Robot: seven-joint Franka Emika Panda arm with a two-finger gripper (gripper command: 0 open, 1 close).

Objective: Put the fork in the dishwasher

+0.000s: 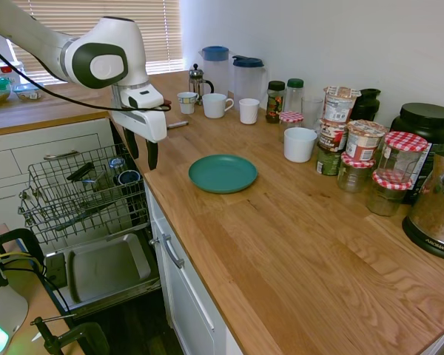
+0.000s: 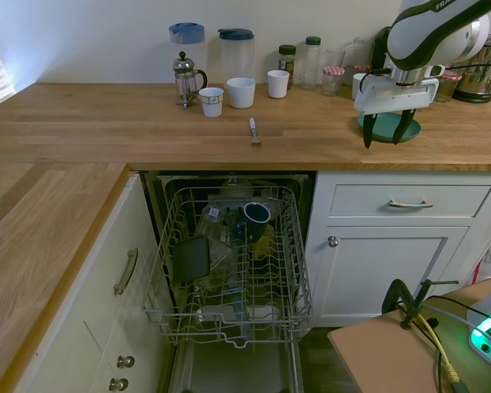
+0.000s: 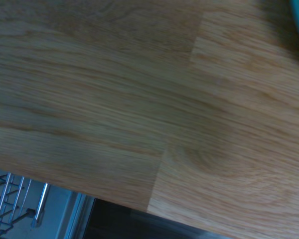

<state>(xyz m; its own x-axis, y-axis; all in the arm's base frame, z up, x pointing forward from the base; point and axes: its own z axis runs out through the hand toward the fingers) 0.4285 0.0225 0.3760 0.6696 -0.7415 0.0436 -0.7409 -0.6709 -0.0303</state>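
Fork (image 2: 252, 130): slim, silver, flat on worktop (image 2: 106, 123) near its front edge, above dishwasher (image 2: 229, 270). Dishwasher: door dropped, grey wire rack pulled out, holding dishes.

home kitchen | wooden countertop (image 1: 296, 244) | open dishwasher (image 2: 229, 270) | mugs (image 2: 240, 92) | jars (image 1: 364, 140)

Fork (image 2: 253, 131) flat on worktop (image 2: 106, 123) above open dishwasher (image 2: 233, 270); empty, spread tool (image 2: 384, 131) near teal plate (image 2: 411, 128)

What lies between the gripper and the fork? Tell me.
Nothing: in the second exterior view, only bare wooden counter runs between the open gripper and the fork.
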